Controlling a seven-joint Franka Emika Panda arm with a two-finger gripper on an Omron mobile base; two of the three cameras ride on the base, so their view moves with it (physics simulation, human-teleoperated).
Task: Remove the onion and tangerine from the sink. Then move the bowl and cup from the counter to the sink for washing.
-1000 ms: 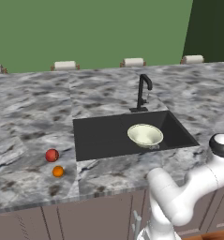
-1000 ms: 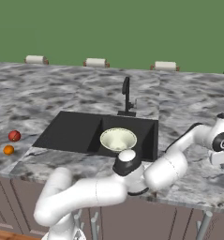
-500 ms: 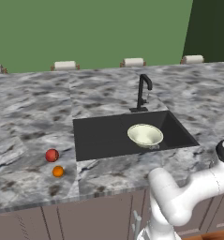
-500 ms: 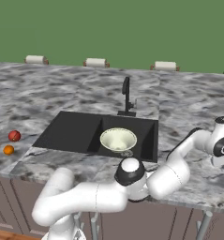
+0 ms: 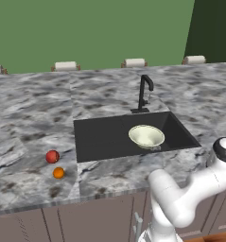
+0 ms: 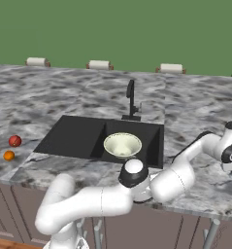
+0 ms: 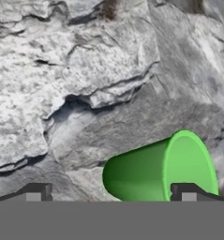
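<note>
A: That marble worktop [image 5: 34, 118] runs the whole width, grey and white veins, brown cabinets under it. Green wall behind.

B: And the black sink [image 5: 100, 137] is sunk into the middle of it, with the thin black faucet [image 5: 143, 92] standing at its back edge.

A: The robot arm [image 6: 112, 197] bends out to the right, low across the front of the worktop.

B: What is in the sink?

A: The bowl [image 5: 146, 136], pale cream, sitting in the right part of the basin, open side up. From the other side you see it [image 6: 122, 145] just in front of the faucet.

B: And the cup?

A: The cup [image 7: 162, 171] is on the worktop, bright green, lying on its side. The hand camera looks straight down on it.

B: Does the claw [image 7: 111, 193] have it?

A: No. The fingers [image 7: 33, 193] are spread wide, released; the cup lies between them, closer to one tip. I cannot tell whether it touches.

B: The fruit?

A: Out on the worktop left of the sink. The onion [image 5: 52, 156], red, and the tangerine [image 5: 58, 173], smaller and orange, just beside it toward the front edge.
</note>
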